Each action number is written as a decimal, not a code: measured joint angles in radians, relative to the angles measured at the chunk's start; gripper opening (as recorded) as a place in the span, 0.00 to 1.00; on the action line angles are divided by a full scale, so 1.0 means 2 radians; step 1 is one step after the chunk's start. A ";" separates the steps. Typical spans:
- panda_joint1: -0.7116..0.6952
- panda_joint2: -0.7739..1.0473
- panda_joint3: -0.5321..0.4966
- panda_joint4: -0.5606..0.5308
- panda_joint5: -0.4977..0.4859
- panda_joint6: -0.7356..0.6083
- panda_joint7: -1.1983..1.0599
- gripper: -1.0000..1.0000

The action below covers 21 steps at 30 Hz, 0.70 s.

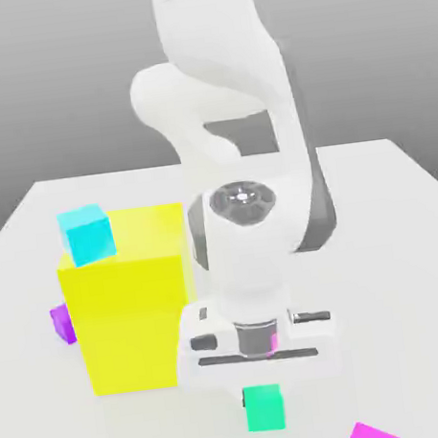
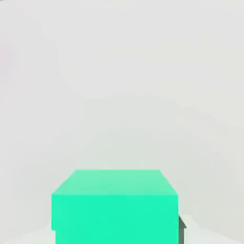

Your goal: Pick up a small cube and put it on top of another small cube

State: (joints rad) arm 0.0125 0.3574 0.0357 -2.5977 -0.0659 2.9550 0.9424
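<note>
Pink cube (image 1: 372, 436): nearest the camera, on the table (image 1: 396, 288), off to the exterior view's right of the green cube and cut by the picture's bottom border; it lies turned at an angle, its visible top bare, with nothing stacked on it
Green cube (image 1: 264, 407): between the fingertips, under the hand, well away from the table's far edge and apart from the pink cube; it looks upright, but whether its underside touches the table I cannot tell
Gripper (image 1: 262, 397): pinching the green cube, with a dark pad (image 2: 181, 229) right against one side of it in the hand view
Arm (image 1: 224, 29): reaching over the table from the far side, the hand pointing down
Yellow block (image 1: 133, 349): standing on the table beside the hand, towards the exterior view's left, much bigger than any cube
Blue cube (image 1: 87, 235): up on the yellow block, by the left edge of its top as the exterior view shows it; no part of this job
Purple cube (image 1: 65, 324): beyond the yellow block's left side in the exterior view, partly hidden by it; also no part of this job
Done: the reach to the green cube and, as I judge it, the grip on it
Left: a clear lift, the carry across to the pink cube, lining up with its turned top, the lowering and the release
Progress: somewhat short of halfway, I would say, since the grip looks made but the stack is not
</note>
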 joint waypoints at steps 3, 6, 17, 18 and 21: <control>-0.006 -0.042 0.008 -0.008 0.007 -0.034 -0.005 0.00; -0.008 -0.090 0.013 -0.014 0.016 -0.076 -0.009 0.00; 0.067 -0.043 0.027 0.164 0.013 -0.209 0.152 0.00; 0.071 -0.032 0.026 0.173 0.012 -0.205 0.160 0.00; 0.079 0.016 0.020 0.182 0.005 -0.166 0.171 0.00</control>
State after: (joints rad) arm 0.1695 0.3899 0.0765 -2.2337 -0.0563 2.6233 1.2852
